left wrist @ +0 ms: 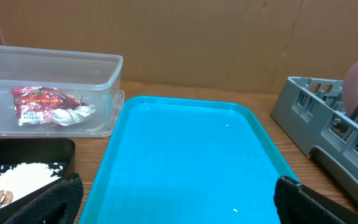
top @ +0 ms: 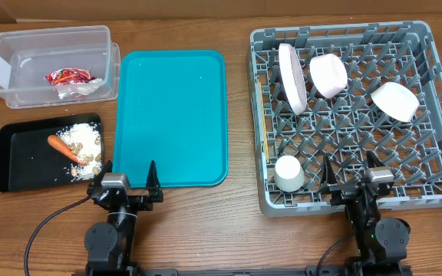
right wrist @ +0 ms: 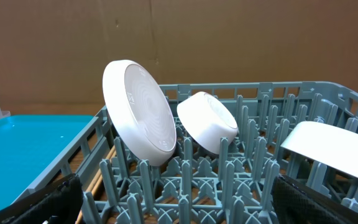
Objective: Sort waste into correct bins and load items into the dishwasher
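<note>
The clear tub (top: 21,46) at the back left holds a red wrapper (top: 67,76) and a crumpled silvery wrapper. On the black tray (top: 29,165) lie a carrot (top: 65,149) and shells with crumbs (top: 85,142). The grey dish rack (top: 336,32) on the right carries a plate (top: 291,77) on edge, two bowls (top: 328,75) (top: 394,100), a cup (top: 288,172) and chopsticks (top: 261,115) along its left side. My left gripper (top: 125,175) is open at the teal tray's near edge. My right gripper (top: 351,170) is open over the rack's front edge. Neither holds anything.
A flat teal tray (top: 171,115) lies bare between the bins and the rack. A brown cardboard wall (left wrist: 185,37) stands behind the table. Bare wooden tabletop (top: 236,230) runs along the front around both arm bases.
</note>
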